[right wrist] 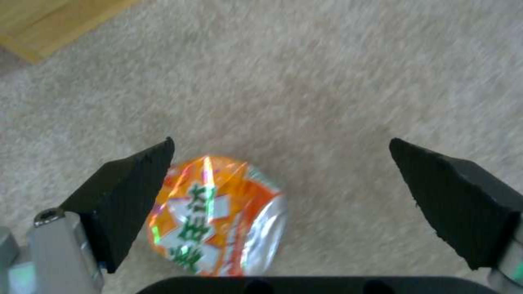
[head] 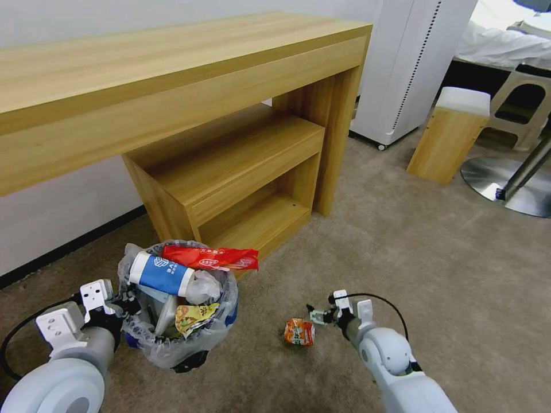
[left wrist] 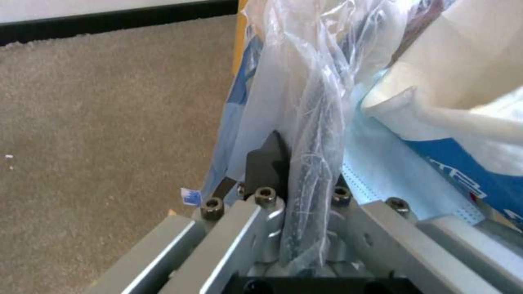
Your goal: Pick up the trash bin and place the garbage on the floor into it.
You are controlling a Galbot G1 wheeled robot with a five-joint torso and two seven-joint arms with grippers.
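Trash bin (head: 178, 321), blue with a crinkly bag lining, stands on the beige floor (head: 436, 275) just in front of the wooden desk (head: 189, 115). From the head, it is heaped with garbage: a blue-white cup (head: 160, 274), a red wrapper (head: 209, 258), a yellow wrapper (head: 195, 316). The left gripper (head: 127, 303) is at the bin's rim on the side away from the crushed orange can (head: 299, 332), which lies on the carpet near the bin. The right gripper (head: 314, 315) hangs just beside that can.

At the left wrist, the fingers (left wrist: 267, 161) are closed on the bin's rim and bag, a pale-blue mask (left wrist: 387, 171) just inside.

At the right wrist, the jaws stand wide apart and hold nothing; the can (right wrist: 215, 214) sits off-centre against one pad (right wrist: 128, 192). The can seems the step in hand; the gripper likely needs centring and lowering before closing.
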